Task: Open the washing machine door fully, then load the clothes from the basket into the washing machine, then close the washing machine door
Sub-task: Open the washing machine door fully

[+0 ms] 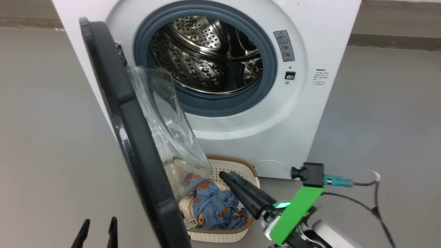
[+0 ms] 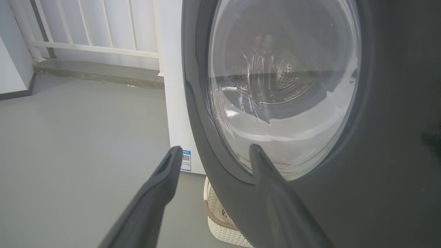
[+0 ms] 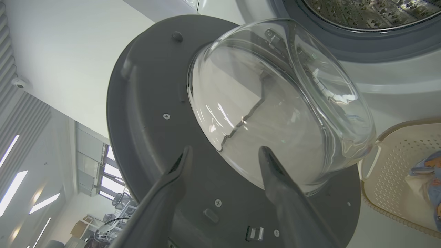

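Washer (image 1: 310, 103) door (image 1: 137, 155) swung out, both pincers wide and empty.
The door stands edge-on at the left of the round opening, its glass bowl (image 1: 165, 131) facing in, with the bare steel drum (image 1: 206, 51) behind. The basket (image 1: 220, 236) sits on the floor (image 1: 51, 137) just in front of the washer, partly behind the door, with the blue bear-print clothes (image 1: 217, 206) inside. The right pincer (image 3: 225, 153) hangs over the basket, fingers spread, pointing at the door's inner face near the bowl; contact can't be told. The left pincer (image 2: 216, 151) is spread too, on the door's outer side.
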Motion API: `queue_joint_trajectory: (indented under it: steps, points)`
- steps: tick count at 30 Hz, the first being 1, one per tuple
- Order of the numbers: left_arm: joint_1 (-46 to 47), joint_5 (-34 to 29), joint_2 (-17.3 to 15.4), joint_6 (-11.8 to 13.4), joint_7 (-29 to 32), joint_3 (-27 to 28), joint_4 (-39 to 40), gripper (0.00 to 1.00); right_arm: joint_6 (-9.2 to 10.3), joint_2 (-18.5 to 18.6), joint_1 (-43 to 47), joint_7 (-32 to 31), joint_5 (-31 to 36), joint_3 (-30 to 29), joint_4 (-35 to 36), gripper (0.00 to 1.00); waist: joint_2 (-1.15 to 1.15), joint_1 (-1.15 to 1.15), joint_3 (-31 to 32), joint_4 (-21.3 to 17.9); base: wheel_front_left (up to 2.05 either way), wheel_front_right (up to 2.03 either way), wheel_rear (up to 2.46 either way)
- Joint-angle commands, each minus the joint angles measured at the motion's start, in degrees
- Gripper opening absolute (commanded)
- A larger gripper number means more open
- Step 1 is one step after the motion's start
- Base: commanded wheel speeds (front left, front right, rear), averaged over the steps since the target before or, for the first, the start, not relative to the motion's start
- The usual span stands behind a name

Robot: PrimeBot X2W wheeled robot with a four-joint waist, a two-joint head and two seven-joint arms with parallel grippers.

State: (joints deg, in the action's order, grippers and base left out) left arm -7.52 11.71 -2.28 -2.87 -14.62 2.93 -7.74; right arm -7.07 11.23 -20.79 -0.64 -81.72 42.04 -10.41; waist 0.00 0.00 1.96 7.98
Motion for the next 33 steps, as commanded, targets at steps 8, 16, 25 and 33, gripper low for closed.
queue_joint_trajectory:
  steps: [8,16,25,33]
  points:
    - [0.35,-1.15,-0.60,-0.71,-0.38,4.91,1.59,1.00,-0.42,7.69,1.31,15.08,13.29,2.40,-3.01,1.00,0.00,0.00,0.89,-2.84,0.00,0.00,0.00]
    - [-0.68,-2.20,-0.60,-0.87,-0.38,5.85,2.01,1.00,-0.42,3.62,9.13,15.62,30.92,-19.22,-6.73,1.00,0.00,0.00,0.49,-4.86,0.00,0.00,0.00]
    - [-0.98,-1.92,-0.60,-0.55,-0.38,6.15,2.52,1.00,-0.42,-0.84,17.53,15.63,40.02,-31.47,-2.09,1.00,0.00,0.00,0.15,-5.94,0.00,0.00,0.00]
    - [-0.83,-2.00,-0.60,-0.38,-0.38,6.60,2.76,1.00,-0.42,-1.43,22.09,15.64,54.84,-37.29,4.67,1.00,0.00,0.00,0.09,-6.39,0.00,0.00,0.00]
